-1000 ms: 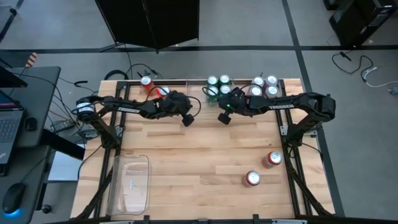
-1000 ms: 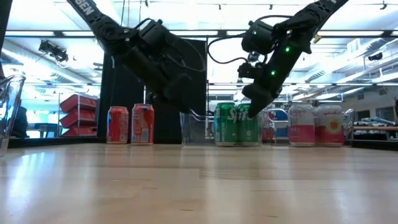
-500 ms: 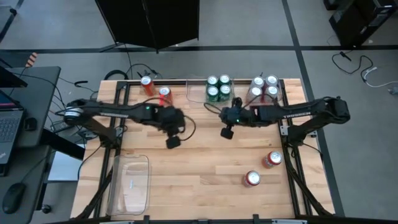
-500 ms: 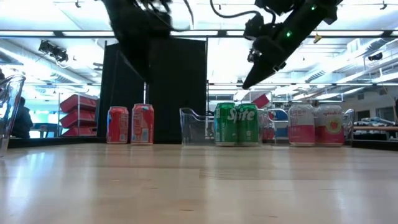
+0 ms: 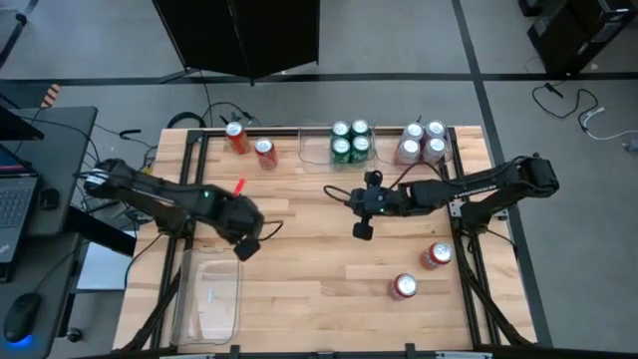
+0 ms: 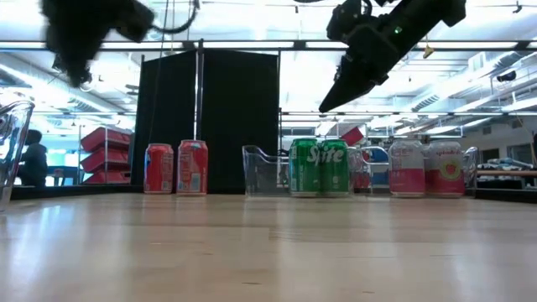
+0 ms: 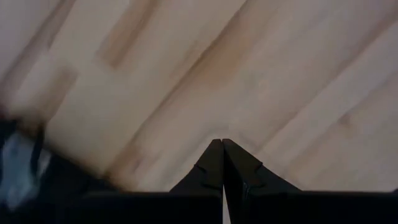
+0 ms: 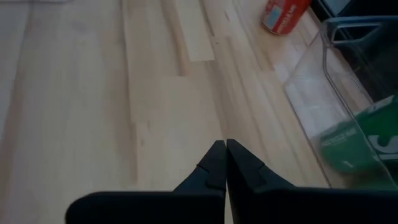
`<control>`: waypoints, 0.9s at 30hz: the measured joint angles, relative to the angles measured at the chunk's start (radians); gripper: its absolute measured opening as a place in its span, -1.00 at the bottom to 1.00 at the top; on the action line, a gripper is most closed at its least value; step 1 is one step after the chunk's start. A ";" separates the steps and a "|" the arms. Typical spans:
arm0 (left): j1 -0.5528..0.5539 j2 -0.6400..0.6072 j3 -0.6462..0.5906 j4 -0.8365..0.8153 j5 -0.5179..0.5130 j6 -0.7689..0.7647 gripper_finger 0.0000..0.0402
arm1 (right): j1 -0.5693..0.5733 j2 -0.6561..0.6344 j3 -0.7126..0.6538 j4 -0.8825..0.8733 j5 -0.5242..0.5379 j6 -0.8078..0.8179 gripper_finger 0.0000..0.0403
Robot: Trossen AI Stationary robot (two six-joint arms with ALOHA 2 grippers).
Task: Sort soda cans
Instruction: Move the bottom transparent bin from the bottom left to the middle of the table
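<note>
Fingers pressed together and empty on both arms. Outward from the right gripper (image 5: 363,231), the two loose red cans (image 5: 435,255) (image 5: 404,287) stand upright, off toward its own base side and the near edge, nearer to it than to the left gripper (image 5: 246,248), which hangs by the empty clear bin (image 5: 207,295). The other cans stand sorted along the far edge; the remaining reds (image 5: 249,144) are beyond the left fingers.

Overhead straight down; low level across table (image 5: 319,249); wrists near wood
</note>
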 joint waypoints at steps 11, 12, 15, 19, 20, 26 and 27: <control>-0.148 -0.001 -0.133 0.113 0.112 -0.259 -1.00 | 0.031 0.003 0.000 0.003 0.000 0.004 -1.00; -0.149 -0.001 -0.153 0.121 0.115 -0.272 -1.00 | 0.031 0.003 0.000 0.002 0.000 0.006 -1.00; -0.149 -0.001 -0.216 0.151 0.113 -0.274 -1.00 | 0.031 0.003 0.000 0.002 0.000 0.005 -1.00; -0.116 -0.001 -0.265 0.281 0.041 -0.172 -1.00 | 0.030 0.003 0.000 0.002 0.000 0.006 -1.00; -0.101 0.000 -0.269 0.327 0.014 -0.133 -1.00 | 0.031 0.003 0.000 0.002 0.000 0.006 -1.00; 0.018 0.022 -0.273 0.593 -0.053 0.170 -1.00 | 0.037 0.003 0.000 0.003 -0.020 0.006 -1.00; 0.042 0.034 -0.273 0.640 -0.052 0.221 -1.00 | 0.038 0.003 0.000 0.003 -0.026 0.007 -1.00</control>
